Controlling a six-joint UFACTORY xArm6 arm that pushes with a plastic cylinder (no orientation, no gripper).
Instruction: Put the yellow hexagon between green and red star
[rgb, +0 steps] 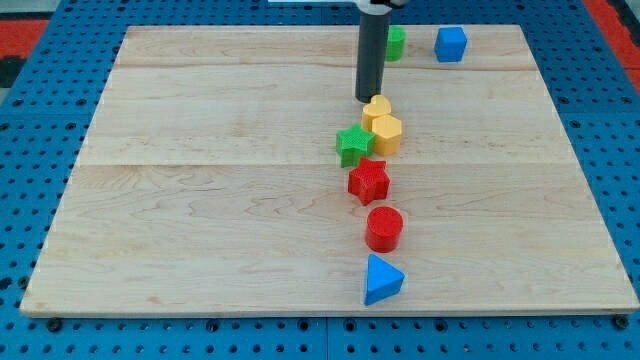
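Yellow hexagon (387, 133) sits near the middle of the worktop (200, 200), touching the right side of the green star (353, 145) and lying just above the red star (368, 181), on the far side of it. So it is beside both stars, yet not in the gap between them: the green star and red star are themselves almost touching, with the hexagon off to the right of the pair. A small yellow heart-like block (376, 106) rests against the hexagon's far edge. My tip (369, 99) stands just behind that yellow block, at its far left edge. The rig carries no end effector, only the rod, so there is nothing to be apart or together.

I judge the task close but unfinished: the hexagon must be nudged down and leftward to wedge between the stars.

Nearer lie a red cylinder (384, 228) and a blue triangle (383, 280); at the far edge, a green block (396, 42) partly hidden by the rod, and a blue cube (451, 44).
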